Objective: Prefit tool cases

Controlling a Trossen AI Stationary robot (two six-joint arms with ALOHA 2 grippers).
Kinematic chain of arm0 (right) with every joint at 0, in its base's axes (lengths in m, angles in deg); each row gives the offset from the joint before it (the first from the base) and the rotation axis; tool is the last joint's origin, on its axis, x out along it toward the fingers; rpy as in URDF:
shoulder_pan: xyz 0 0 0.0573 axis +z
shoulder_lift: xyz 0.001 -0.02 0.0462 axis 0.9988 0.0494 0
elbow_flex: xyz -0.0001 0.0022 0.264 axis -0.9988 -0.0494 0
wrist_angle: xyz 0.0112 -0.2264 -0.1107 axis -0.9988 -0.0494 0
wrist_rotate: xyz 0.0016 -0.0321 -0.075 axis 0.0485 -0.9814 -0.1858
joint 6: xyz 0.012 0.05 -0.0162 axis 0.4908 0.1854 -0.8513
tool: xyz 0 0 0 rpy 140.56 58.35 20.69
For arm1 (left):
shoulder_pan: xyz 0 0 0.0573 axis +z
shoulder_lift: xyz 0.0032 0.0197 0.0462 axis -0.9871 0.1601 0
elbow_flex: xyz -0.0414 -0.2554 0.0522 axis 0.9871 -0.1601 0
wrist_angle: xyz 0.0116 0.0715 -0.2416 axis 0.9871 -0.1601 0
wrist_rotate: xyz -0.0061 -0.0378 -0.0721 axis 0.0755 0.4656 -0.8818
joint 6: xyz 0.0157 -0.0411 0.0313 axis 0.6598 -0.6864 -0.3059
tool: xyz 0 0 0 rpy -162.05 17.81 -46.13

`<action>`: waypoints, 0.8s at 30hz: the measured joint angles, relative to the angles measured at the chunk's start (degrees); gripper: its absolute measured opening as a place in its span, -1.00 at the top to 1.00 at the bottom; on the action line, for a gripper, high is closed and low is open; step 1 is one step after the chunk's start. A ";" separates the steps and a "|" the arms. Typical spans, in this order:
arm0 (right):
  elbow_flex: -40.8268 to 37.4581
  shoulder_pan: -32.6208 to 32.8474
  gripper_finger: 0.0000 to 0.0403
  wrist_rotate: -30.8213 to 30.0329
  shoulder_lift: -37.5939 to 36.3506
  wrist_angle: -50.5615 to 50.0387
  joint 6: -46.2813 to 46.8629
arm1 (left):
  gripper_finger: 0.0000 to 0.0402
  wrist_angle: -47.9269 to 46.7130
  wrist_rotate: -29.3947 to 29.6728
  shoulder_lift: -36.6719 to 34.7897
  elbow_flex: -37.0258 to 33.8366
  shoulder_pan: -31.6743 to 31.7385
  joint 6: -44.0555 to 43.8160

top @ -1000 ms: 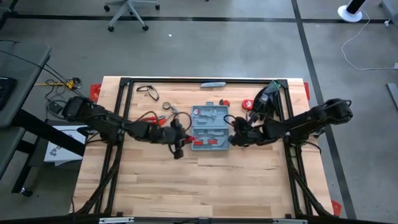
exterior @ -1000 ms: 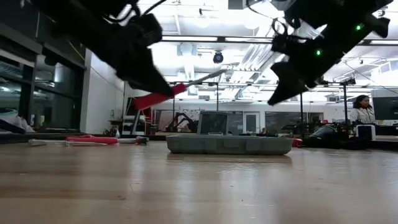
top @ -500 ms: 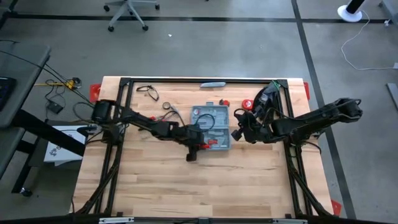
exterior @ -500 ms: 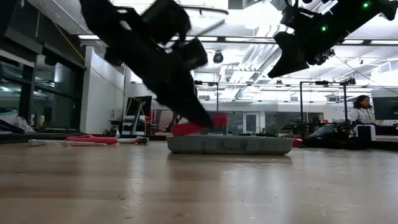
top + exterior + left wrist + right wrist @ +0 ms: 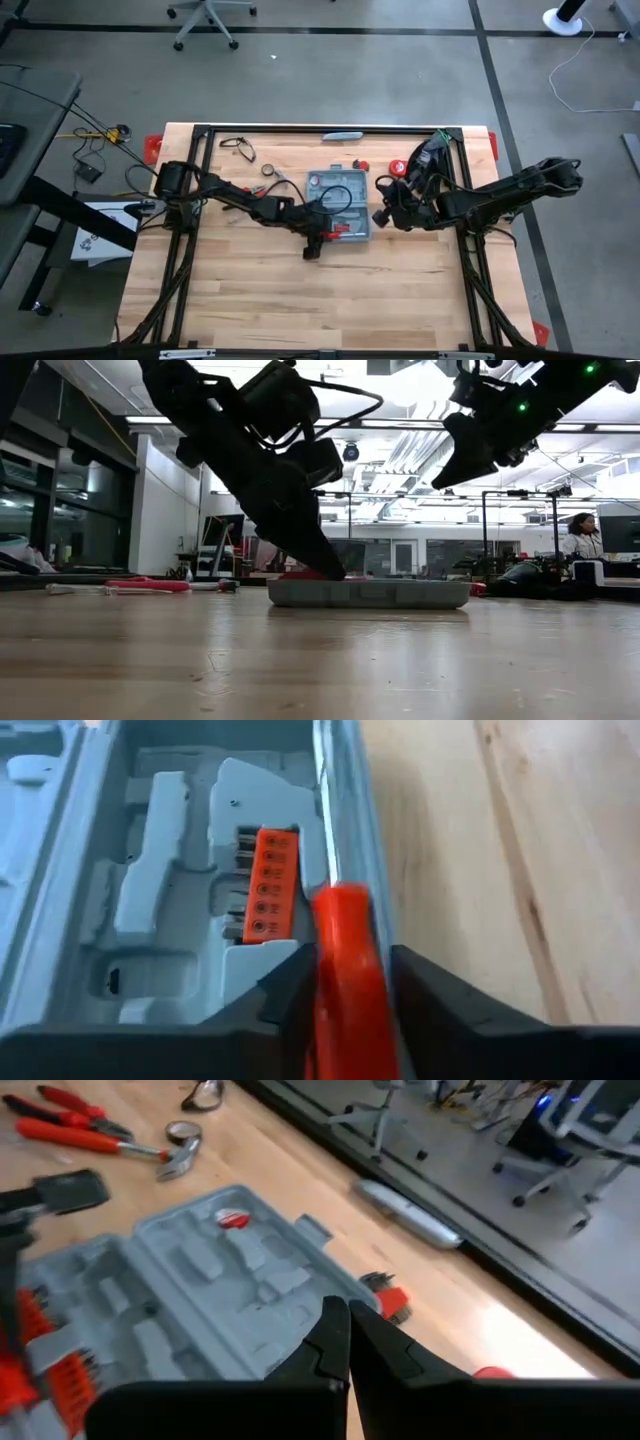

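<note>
The blue-grey tool case (image 5: 338,205) lies open on the table, its moulded trays facing up (image 5: 170,890), with an orange bit holder (image 5: 272,885) in the near tray. My left gripper (image 5: 320,233) is at the case's near left corner, partly open around a red-handled screwdriver (image 5: 345,920). In the low view the left gripper (image 5: 325,568) reaches down to the case's rim (image 5: 370,592). My right gripper (image 5: 383,213) hangs shut above the table just right of the case, and the low view shows the right gripper (image 5: 455,465) well above it. My left gripper has the screwdriver's red handle (image 5: 347,955) loosely between its two fingers (image 5: 290,985), slanting down from the table's left. The fingers lie along the tool. Its metal shaft (image 5: 325,810) points away from the gripper along the case's side wall, low in the tray.
Left of the case lie a red-handled hammer (image 5: 160,1155), red pliers (image 5: 60,1100), a tape roll (image 5: 185,1130) and glasses (image 5: 235,145). A slim grey-blue bar (image 5: 343,135) lies at the far edge. Small red parts (image 5: 360,164) sit right of the case. The near half of the table is bare wood (image 5: 320,300).
My left gripper has carried the screwdriver toward the right, from beside the case to over it, and down, tipping it from high and slanted until it lies low in the near tray. My right gripper has risen.
</note>
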 joint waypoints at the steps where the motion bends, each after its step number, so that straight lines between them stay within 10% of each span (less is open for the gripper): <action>1: 0.00 0.00 1.00 0.96 0.00 0.01 0.14 | 0.31 0.07 0.11 0.00 0.00 0.06 -0.17; 24: 0.02 0.55 1.00 29.06 20.56 25.06 -1.26 | 0.14 -3.65 2.95 -5.64 -0.22 0.08 -1.04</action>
